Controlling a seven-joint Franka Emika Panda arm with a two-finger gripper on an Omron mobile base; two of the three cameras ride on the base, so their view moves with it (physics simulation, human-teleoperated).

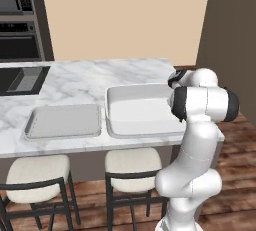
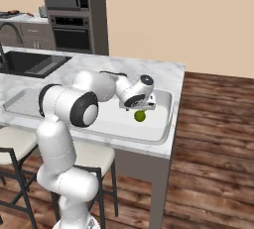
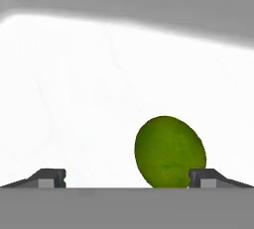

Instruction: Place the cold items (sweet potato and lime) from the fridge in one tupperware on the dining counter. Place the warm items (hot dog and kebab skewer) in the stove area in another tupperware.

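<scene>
White marble dining counter [image 1: 75, 82] holds two trays. Lime [image 2: 140, 116] lies in the big deep tupperware [image 1: 142, 110] on the right, just under the gripper [image 2: 143, 107]. Its claw is wide open and holds nothing. I think the lime step is finishing; next, lift straight up and go.

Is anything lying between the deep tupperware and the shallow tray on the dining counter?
No. In the left base view, only a narrow strip of bare dining counter separates the deep tupperware from the shallow tray; they sit side by side, apart.
</scene>
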